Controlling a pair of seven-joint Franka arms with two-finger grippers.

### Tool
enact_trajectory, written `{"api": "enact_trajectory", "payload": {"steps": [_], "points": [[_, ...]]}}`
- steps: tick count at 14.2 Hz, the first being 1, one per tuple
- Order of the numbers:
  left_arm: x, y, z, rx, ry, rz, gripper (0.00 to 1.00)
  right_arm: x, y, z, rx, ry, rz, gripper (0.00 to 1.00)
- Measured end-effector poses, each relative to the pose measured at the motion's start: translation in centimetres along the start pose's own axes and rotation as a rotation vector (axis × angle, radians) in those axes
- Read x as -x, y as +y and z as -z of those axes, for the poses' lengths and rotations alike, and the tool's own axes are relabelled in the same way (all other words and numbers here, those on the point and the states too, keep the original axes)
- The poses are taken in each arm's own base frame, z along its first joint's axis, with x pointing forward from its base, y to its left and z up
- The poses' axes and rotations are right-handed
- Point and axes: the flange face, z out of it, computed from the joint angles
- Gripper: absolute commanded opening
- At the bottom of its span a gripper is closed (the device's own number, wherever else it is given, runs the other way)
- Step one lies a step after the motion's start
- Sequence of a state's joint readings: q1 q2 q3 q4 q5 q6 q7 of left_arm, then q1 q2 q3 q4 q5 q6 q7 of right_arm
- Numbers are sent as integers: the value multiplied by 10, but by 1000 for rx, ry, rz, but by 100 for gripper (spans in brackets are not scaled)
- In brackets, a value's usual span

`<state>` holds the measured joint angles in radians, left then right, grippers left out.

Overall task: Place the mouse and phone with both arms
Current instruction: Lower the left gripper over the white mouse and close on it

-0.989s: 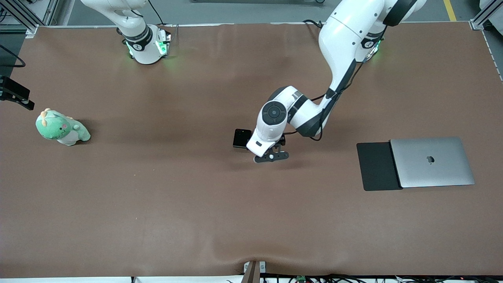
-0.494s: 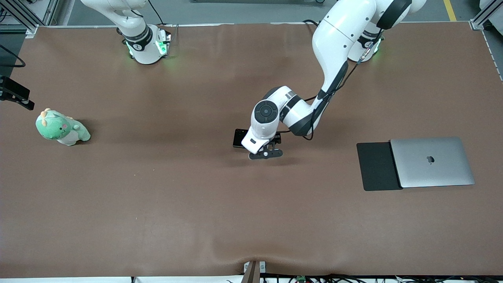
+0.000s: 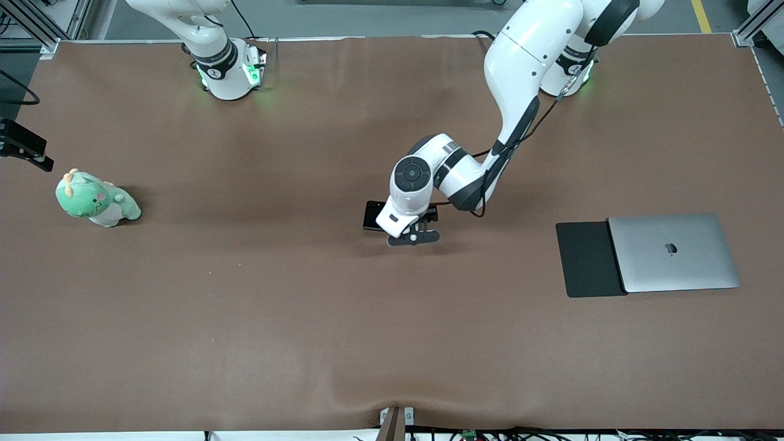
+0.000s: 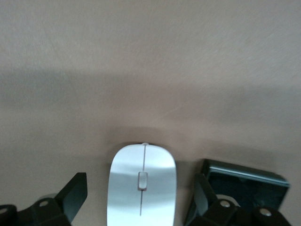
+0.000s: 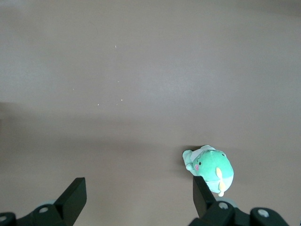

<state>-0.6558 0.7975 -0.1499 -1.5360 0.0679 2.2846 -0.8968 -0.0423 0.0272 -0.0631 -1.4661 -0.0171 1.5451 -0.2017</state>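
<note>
Mid-desk: left gripper (image 4: 141, 207) spread wide, straddling mouse (image 4: 142, 186); mouse long axis along fingers; phone (image 4: 244, 186) just beside. Right gripper (image 5: 138, 207) spread, waiting.

**A robotics lab bench**

This is a robot test station in a lab or workshop. Two white arms, the left arm (image 3: 520, 79) and the right arm (image 3: 208, 43), stand bolted at the edge of a wide table (image 3: 245, 318) covered in plain brown sheeting, their bases glowing green. Aluminium frame posts (image 3: 37, 24) stand at the corners, grey floor with a yellow line (image 3: 701, 15) lies past the edge, and cables (image 3: 490, 435) run along the front.
</note>
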Motion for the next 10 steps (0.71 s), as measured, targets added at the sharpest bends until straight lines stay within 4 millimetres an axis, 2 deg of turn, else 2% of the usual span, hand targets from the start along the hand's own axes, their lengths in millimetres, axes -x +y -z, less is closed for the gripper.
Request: {"api": "enact_trajectory", "payload": {"steps": [3,6,10], "points": [[5,-1,-8,-6,-6,-5,100,0,0,0,0,0,0,100],[9,2,-9,-7,-6,19,81,0,0,0,0,0,0,100],[13,3,-13,-5,-5,36,70,0,0,0,0,0,0,100]]}}
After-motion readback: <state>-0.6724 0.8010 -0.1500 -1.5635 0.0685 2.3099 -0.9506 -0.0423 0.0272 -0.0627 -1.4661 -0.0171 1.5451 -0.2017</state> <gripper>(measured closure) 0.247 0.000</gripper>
